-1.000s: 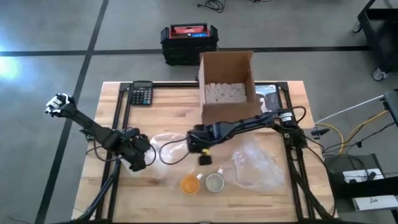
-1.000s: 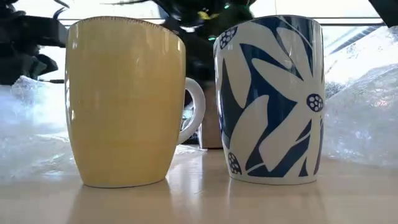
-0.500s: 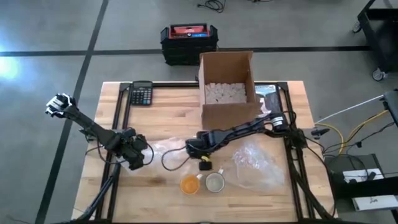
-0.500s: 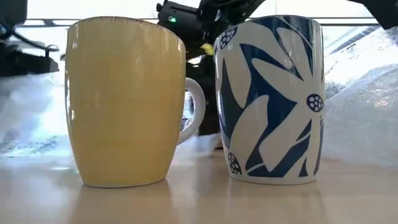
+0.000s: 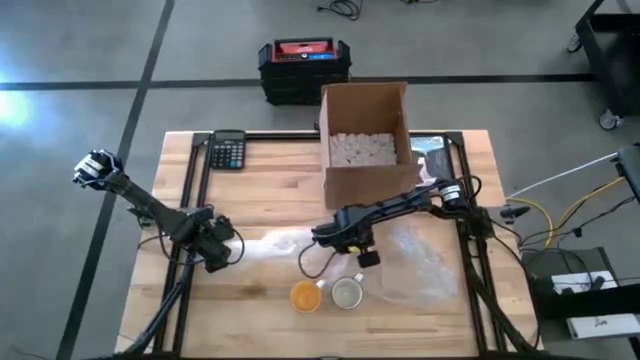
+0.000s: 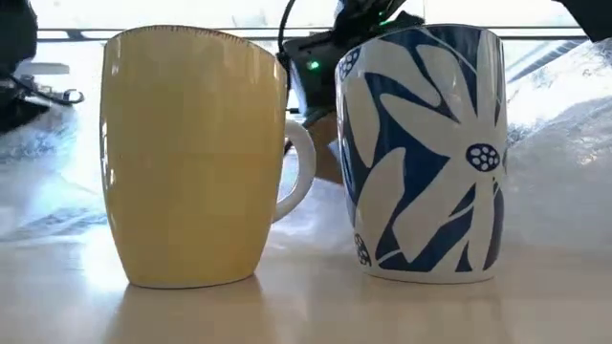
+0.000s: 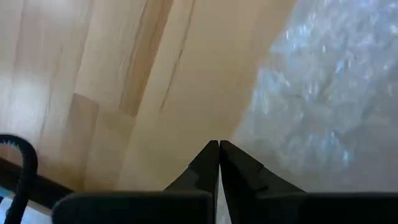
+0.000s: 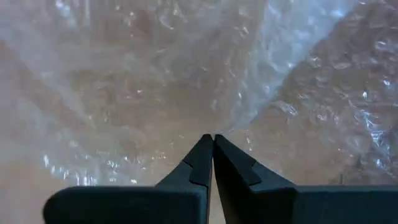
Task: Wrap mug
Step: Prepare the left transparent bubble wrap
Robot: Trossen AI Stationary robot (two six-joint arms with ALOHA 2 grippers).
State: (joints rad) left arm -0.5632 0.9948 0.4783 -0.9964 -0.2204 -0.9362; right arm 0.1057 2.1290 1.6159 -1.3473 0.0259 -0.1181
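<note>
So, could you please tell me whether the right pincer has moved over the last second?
Yes. The right pincer has shifted rightward, from below the cardboard box's left edge to below its middle.

A pale wooden bench (image 5: pixel 270 190) with a black frame stands on a smooth grey concrete floor (image 5: pixel 80 50), which is crossed by dark lines, one running across at twelve o'clock behind the bench and another slanting down at nine o'clock. At twelve o'clock on the floor sits a black case with a red top (image 5: pixel 304 62). At two o'clock a dark cart on castors (image 5: pixel 612 50) stands at the edge. At four o'clock yellow and white cables (image 5: pixel 560 215) trail toward dark equipment (image 5: pixel 585 290). A bright glare patch (image 5: pixel 15 105) lies at ten o'clock. From bench height, bright windows (image 6: pixel 191 11) glow behind.
</note>
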